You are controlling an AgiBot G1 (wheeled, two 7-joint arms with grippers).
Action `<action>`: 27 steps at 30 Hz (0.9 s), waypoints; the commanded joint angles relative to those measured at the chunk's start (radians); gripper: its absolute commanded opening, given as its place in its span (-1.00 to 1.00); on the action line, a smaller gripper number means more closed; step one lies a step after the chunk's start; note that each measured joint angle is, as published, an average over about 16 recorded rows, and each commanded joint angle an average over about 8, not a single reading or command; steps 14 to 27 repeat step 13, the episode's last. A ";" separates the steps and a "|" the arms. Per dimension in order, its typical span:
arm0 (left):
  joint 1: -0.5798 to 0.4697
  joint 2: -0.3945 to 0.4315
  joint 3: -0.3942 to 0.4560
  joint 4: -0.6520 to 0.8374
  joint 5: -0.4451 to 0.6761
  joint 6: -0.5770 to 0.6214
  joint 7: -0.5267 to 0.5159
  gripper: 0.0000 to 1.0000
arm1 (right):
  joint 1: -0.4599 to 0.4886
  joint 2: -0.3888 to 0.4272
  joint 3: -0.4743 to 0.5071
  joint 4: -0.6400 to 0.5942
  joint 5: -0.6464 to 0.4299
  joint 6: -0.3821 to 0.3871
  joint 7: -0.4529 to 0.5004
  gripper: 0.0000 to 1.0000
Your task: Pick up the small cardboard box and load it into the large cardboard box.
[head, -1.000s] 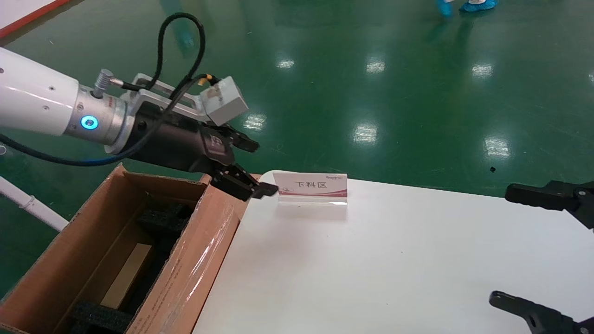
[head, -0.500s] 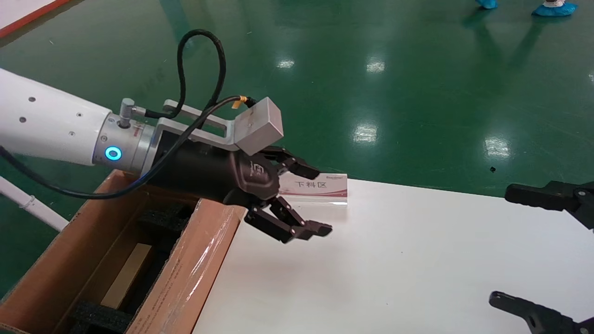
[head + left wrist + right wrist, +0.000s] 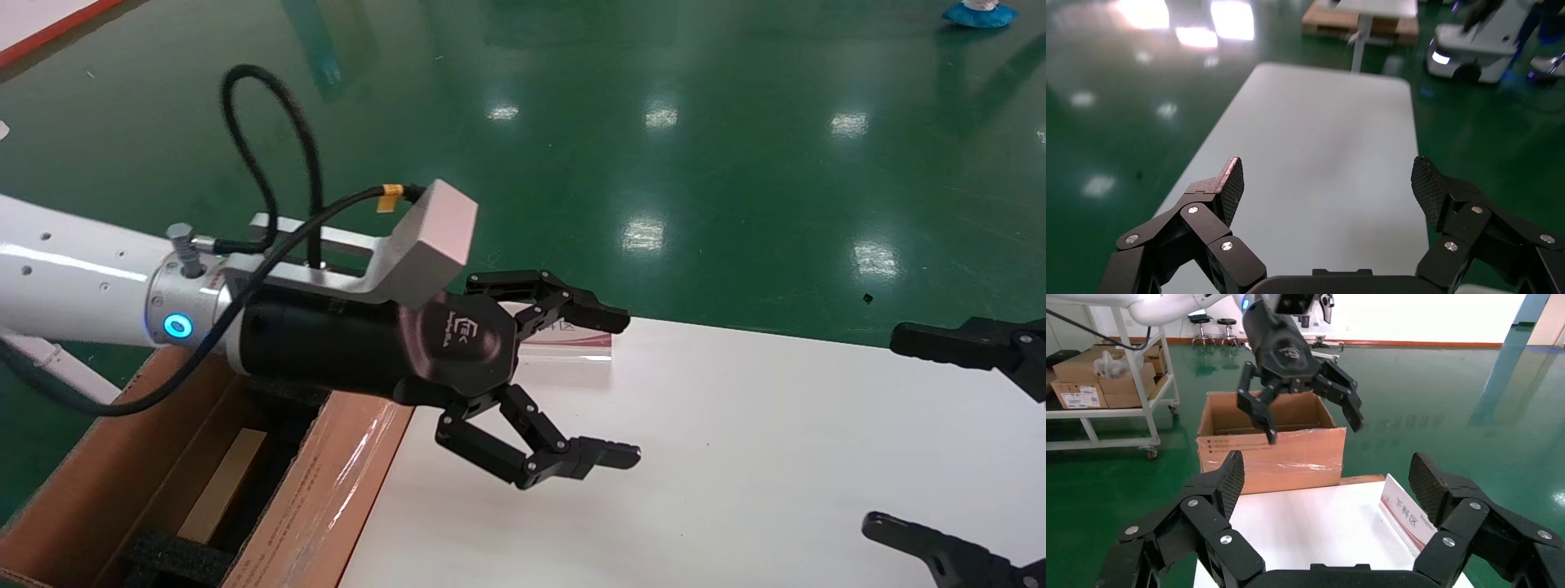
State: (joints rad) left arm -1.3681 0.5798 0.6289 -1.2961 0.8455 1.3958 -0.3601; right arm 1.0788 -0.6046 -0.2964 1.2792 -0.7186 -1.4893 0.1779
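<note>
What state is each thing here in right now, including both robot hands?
Left hand: open, empty, above the table.
Right hand: open, empty, at the table's right edge.
Large cardboard box: open beside the table.
Small cardboard box: lying inside it.
Sign: upright on the white table.

Large cardboard box (image 3: 343, 482) left of table (image 3: 735, 457), sign (image 3: 584, 347) on table's far edge.

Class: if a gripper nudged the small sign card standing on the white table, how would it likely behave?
The sign card stands thin and upright, so it would probably tip or slide easily. It looks light, and the smooth white table likely offers little grip. The left gripper, jaws open, is nearest it.
</note>
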 commanded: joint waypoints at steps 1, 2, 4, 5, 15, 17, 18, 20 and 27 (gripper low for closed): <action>0.051 0.005 -0.060 0.002 -0.020 0.017 0.030 1.00 | 0.000 0.000 0.001 0.000 -0.001 0.000 0.000 1.00; 0.077 0.008 -0.091 0.003 -0.030 0.026 0.045 1.00 | 0.000 0.000 0.001 0.000 -0.001 0.000 0.001 1.00; 0.127 0.014 -0.151 0.005 -0.050 0.043 0.075 1.00 | 0.000 -0.001 0.002 0.001 -0.001 -0.001 0.001 1.00; 0.153 0.016 -0.182 0.006 -0.060 0.052 0.090 1.00 | -0.001 -0.001 0.002 0.001 -0.002 -0.001 0.001 1.00; 0.288 0.031 -0.342 0.012 -0.113 0.098 0.169 1.00 | -0.001 -0.002 0.005 0.001 -0.003 -0.002 0.003 1.00; 0.288 0.031 -0.342 0.012 -0.113 0.098 0.169 1.00 | -0.001 -0.002 0.005 0.001 -0.003 -0.002 0.003 1.00; 0.288 0.031 -0.342 0.012 -0.113 0.098 0.169 1.00 | -0.001 -0.002 0.005 0.001 -0.003 -0.002 0.003 1.00; 0.288 0.031 -0.342 0.012 -0.113 0.098 0.169 1.00 | -0.001 -0.002 0.005 0.001 -0.003 -0.002 0.003 1.00; 0.288 0.031 -0.342 0.012 -0.113 0.098 0.169 1.00 | -0.001 -0.002 0.005 0.001 -0.003 -0.002 0.003 1.00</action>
